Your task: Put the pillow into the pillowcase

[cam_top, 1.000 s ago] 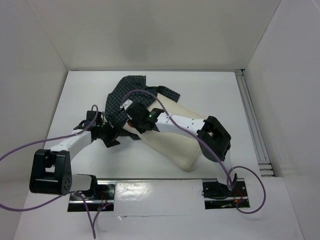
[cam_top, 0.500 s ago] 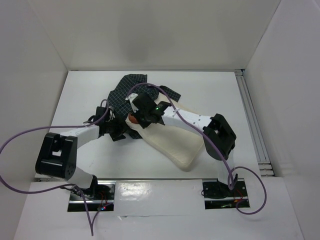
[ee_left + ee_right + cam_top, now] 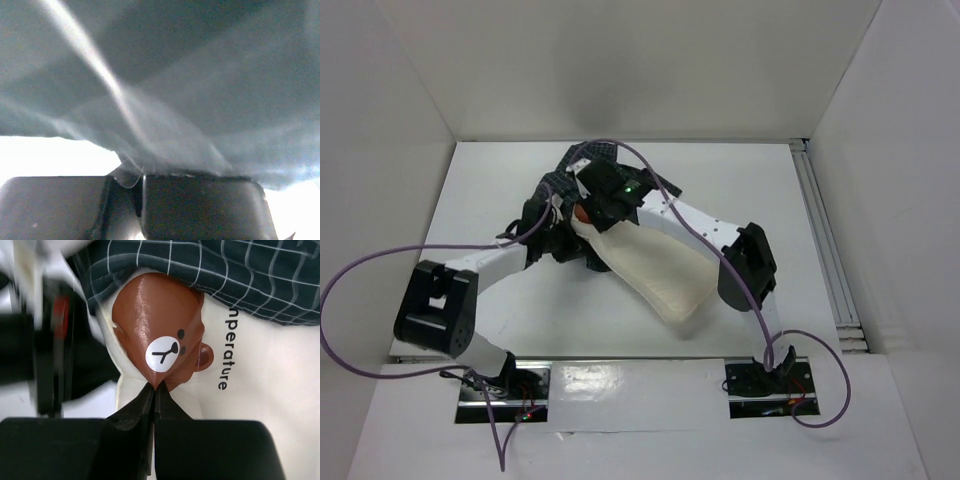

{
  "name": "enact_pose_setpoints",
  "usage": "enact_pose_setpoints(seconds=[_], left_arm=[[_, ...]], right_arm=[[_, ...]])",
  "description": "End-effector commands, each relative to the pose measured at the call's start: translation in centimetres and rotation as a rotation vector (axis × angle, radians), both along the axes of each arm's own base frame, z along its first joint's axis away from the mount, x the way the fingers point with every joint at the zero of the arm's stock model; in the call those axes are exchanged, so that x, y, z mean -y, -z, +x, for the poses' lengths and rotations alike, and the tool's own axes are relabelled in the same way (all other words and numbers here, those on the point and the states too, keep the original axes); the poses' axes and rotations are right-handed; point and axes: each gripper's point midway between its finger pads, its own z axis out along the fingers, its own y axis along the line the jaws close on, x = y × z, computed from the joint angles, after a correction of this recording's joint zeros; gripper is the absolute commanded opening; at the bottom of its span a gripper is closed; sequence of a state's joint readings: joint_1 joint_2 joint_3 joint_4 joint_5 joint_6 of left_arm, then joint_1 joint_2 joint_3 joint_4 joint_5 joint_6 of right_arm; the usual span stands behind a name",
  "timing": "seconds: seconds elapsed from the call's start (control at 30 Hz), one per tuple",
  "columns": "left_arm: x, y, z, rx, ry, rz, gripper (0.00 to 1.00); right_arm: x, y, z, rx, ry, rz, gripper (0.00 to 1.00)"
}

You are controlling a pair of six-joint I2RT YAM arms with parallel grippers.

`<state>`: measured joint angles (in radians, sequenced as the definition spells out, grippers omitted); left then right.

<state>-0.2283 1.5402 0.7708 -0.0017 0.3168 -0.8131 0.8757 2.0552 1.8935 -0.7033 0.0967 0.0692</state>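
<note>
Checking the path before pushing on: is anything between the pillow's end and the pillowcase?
Nothing foreign shows. The hem of the pillowcase drapes over the bear-printed end of the pillow, which the right tool pinches; the left tool grips the pillowcase beside it. Whether the mouth gapes is hidden.

White walls [image 3: 620,70] enclose a white table [image 3: 740,180], with a metal rail [image 3: 828,250] along its right edge.
</note>
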Motion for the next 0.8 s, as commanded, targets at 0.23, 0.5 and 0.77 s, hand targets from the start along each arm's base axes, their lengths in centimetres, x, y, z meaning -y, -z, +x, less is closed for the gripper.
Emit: enact_pose_setpoints(seconds=[0.23, 0.5, 0.77], left_arm=[[4.4, -9.3, -6.6, 0.253, 0.348, -0.225, 0.00], [4.6, -9.3, -8.5, 0.256, 0.383, -0.249, 0.00], [7.0, -17.6, -5.9, 0.413, 0.551, -0.307, 0.00]], right_arm=[[-4.3, 0.4, 5.7, -0.009, 0.040, 0.176, 0.00], [-2.9, -4.6, 10.5, 0.055, 0.227, 0.334, 0.00], [0.5, -13.4, 11.3, 0.218, 0.390, 0.498, 0.00]])
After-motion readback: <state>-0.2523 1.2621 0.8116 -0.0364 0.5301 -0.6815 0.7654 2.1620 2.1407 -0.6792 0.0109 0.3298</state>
